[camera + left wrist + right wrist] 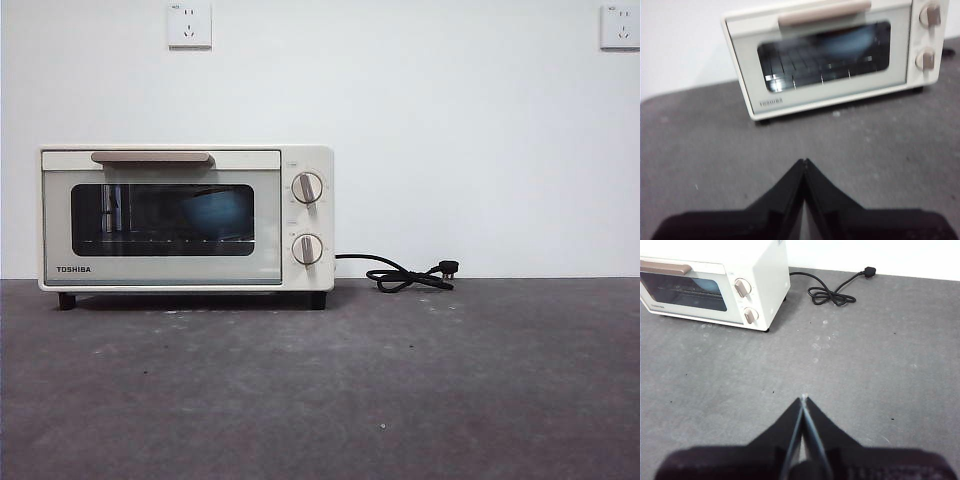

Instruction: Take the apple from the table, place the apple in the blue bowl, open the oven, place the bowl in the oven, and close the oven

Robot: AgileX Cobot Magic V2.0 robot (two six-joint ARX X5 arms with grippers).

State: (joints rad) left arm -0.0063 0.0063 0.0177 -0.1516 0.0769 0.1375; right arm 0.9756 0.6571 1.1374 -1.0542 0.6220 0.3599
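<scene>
The cream-white oven (pixel 185 218) stands at the left on the table (pixel 400 390), its glass door shut under the tan bar handle (pixel 151 157). Behind the dark glass a dim blue shape (pixel 216 211) shows, which looks like the blue bowl (pixel 850 42). The apple is out of view. My left gripper (pixel 804 161) hangs shut and empty above the table in front of the oven (pixel 830 55). Farther to the right, off the oven's knob side, my right gripper (pixel 804 398) is shut and empty too. Neither arm appears in the front view.
A black cord with its plug (pixel 410 275) lies coiled on the table to the right of the oven, by the white wall. Two cream-white knobs (pixel 307 187) sit on the oven's right front. Wall sockets (pixel 189 24) are high up.
</scene>
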